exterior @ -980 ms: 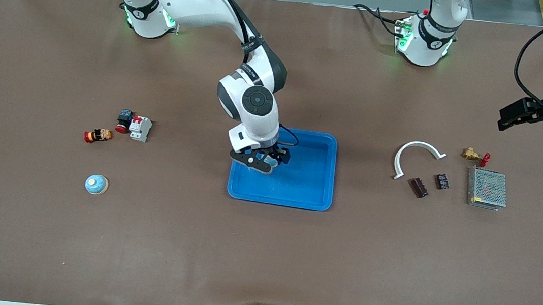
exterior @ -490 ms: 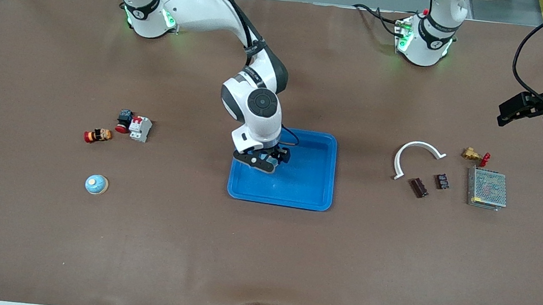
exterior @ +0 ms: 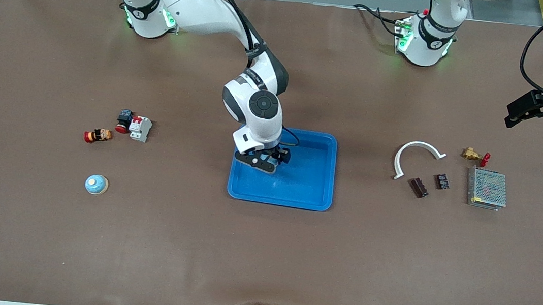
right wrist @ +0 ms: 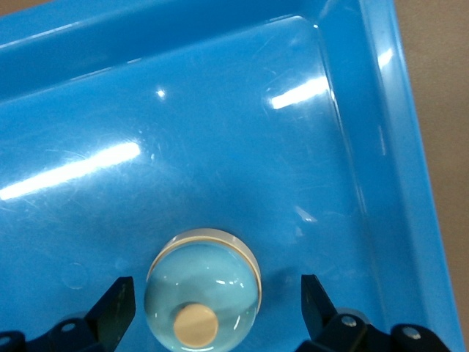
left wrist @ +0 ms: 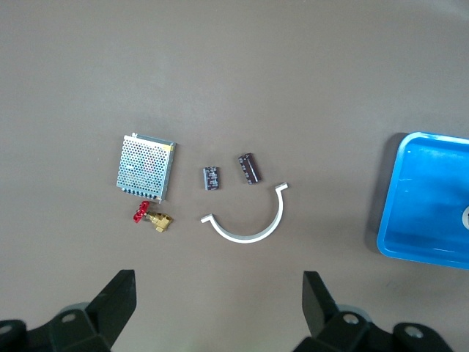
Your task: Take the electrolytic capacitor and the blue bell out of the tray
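While the tray sits mid-table, it holds only one thing that can be made out, so the job looks roughly half done. The right gripper is down inside the tray at the end toward the right arm, its fingers spread wide to either side of the bell and not touching it; the pale blue dome rests upright on the tray floor, button up. The left gripper hangs high over the left arm's end of the table, fingers spread and empty; that arm waits. Below it lie the mesh box and a white arc, and just beside the arc, nearer the front camera, lies the capacitor, on its side on the bare table and well apart from the tray, so that part seems finished. A second bell of much the same look stands toward the right arm's end, also well apart from the tray. What is left, by my reading, is to close on the bell in the tray, lift it over the rim and set it down on the table.
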You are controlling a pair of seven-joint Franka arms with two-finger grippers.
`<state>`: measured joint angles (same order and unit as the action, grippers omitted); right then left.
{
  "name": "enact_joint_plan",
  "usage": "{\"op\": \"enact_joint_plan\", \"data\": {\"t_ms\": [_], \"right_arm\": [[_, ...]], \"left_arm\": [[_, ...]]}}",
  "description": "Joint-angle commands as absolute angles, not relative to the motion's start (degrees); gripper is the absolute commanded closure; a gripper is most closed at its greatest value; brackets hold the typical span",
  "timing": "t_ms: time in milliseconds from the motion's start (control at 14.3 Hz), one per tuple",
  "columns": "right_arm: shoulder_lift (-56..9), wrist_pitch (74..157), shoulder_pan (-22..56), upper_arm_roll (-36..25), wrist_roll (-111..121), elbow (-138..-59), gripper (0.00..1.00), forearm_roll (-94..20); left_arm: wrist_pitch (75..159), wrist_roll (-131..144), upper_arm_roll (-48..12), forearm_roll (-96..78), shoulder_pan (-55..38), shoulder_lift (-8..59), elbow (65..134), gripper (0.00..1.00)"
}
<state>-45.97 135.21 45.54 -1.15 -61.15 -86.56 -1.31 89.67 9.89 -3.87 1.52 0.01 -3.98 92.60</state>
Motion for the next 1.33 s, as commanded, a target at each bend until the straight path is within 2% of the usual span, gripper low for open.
{"op": "enact_joint_plan", "data": {"t_ms": [0,420,630,1120,1260], "right_arm": [[-47.11,136.75,46.32,-1.67,-62.05,-86.04,0.0,-0.44],[-47.55,137.29,46.32,-1.67,-62.05,-85.96,0.0,-0.44],[-47.81,137.29,46.32,-1.67,-62.05,-85.96,0.0,-0.44],[-48.78,138.96,46.67,-1.67,-61.61,-85.0,0.01,-0.53],[-48.78,138.87,46.67,-1.67,-61.52,-84.9,0.16,-0.53]], "left_arm": [[89.21,7.3,-3.16,0.44,-0.44,-3.43,91.32,0.0],[89.03,3.52,-1.24,0.44,-1.14,-3.08,90.97,0.0],[86.41,3.34,-0.88,0.53,-1.23,-1.06,87.37,0.0],[86.48,-0.26,1.58,0.79,-2.9,-1.49,87.8,0.0],[86.31,-0.35,1.5,0.44,-2.9,-1.76,87.8,0.0]]}}
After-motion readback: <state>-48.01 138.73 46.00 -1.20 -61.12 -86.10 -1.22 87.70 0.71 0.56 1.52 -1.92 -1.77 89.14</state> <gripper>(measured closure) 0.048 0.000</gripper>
